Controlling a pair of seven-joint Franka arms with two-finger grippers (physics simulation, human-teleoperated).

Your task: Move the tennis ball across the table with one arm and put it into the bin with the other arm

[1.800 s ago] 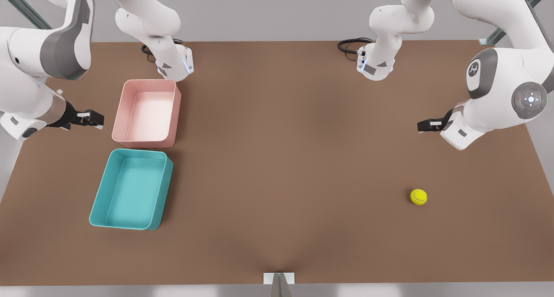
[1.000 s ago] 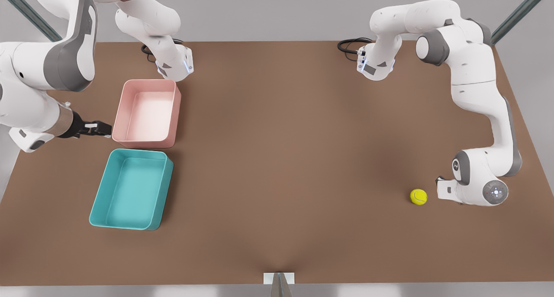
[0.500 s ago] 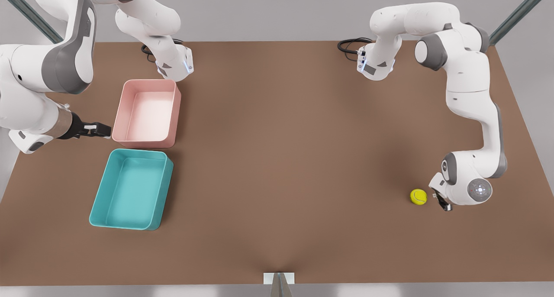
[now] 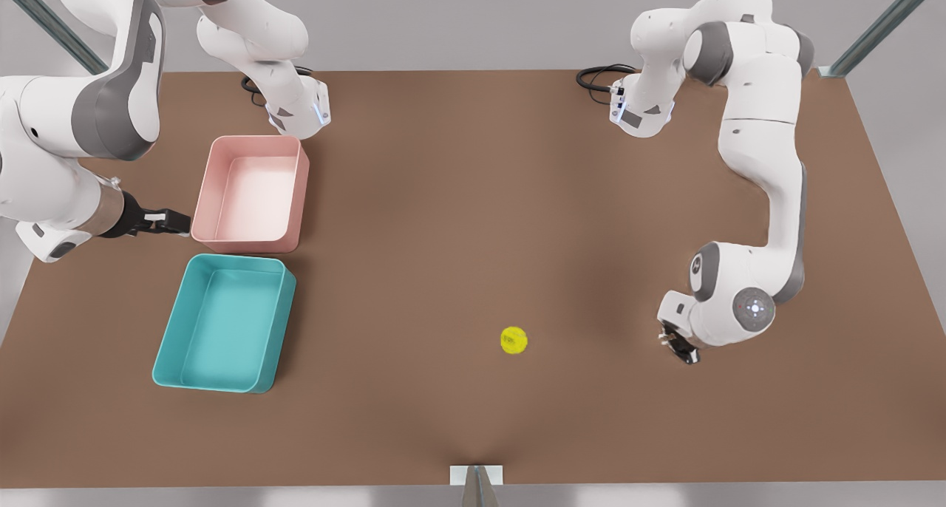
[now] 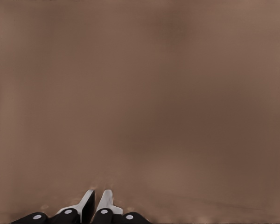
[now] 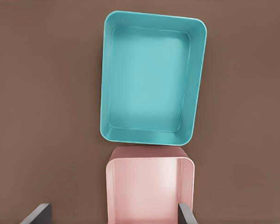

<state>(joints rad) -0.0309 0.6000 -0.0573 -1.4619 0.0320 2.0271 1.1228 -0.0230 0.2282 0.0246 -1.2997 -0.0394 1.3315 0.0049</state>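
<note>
The yellow-green tennis ball point(image 4: 514, 340) lies on the brown table near the middle front, blurred. My left gripper point(image 4: 676, 348) hangs low over the table to the ball's right in the front view, well apart from it; the left wrist view shows its fingertips point(image 5: 89, 196) pressed close together, shut, with bare table ahead. The teal bin point(image 4: 225, 326) sits empty at the front view's left. My right gripper point(image 4: 168, 222) waits beside the pink tub, behind the bin's far end. The right wrist view looks down on the bin point(image 6: 151, 79), with the fingers point(image 6: 39, 212) spread wide, open.
A pink tub point(image 4: 251, 196) of similar size stands just behind the teal bin, their short ends almost touching point(image 6: 149, 191). Both arm bases point(image 4: 299, 111) stand at the table's far edge. A small bracket point(image 4: 477, 476) sits at the front edge.
The arm at the front view's right dropped to the table beside the ball and swept leftward. The ball left its spot at the right and now lies near the middle. The other arm barely moved.
</note>
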